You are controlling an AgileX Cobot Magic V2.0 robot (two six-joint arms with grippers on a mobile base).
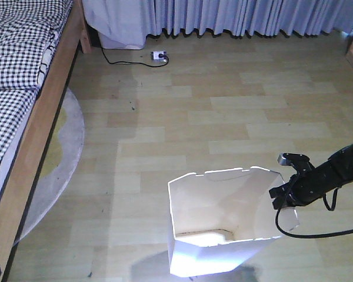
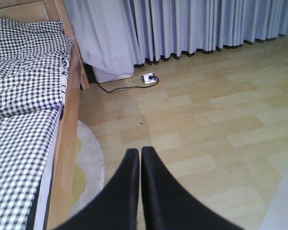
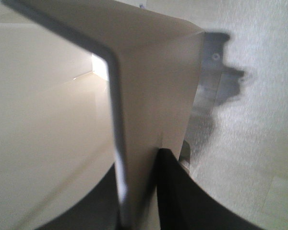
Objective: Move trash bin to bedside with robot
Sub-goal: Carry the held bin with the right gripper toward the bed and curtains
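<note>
1. Front view: trash bin [image 1: 207, 258] is held up off the wood floor [image 1: 223, 117], low centre-right in frame and well apart from the bed frame [image 1: 38, 126] at left. Right gripper [image 1: 284, 197] sits at the bin's right rim, w/ arm and black cable running off to the right. A round rug [image 1: 73, 132] lies beside the bed, partly under it. Checked bedding [image 1: 12, 53] is on top. A power strip [image 1: 159, 56] lies by the curtains [image 1: 235, 14] at the far end.
2. Left wrist view: left gripper [image 2: 137, 152] is clenched, fingers pressed together w/ nothing between them. It points over bare floor next to the bed and takes no part in the hold. The pale edge at lower right is prob. the bin, but too little shows to tell.
3. Right wrist view: right gripper is clamped on the bin's thin wall near a corner fold. The outer finger [image 3: 182, 201] is outside and a dark shape, prob. the other finger, is inside.
4. Step, as I judge it: grasp is made but the move to the bedside is not done.
5. Next move calls for taking the bin left toward the bed frame, prob. w/ the base driving. Go slow, since the thin wall may flex or slip.
</note>
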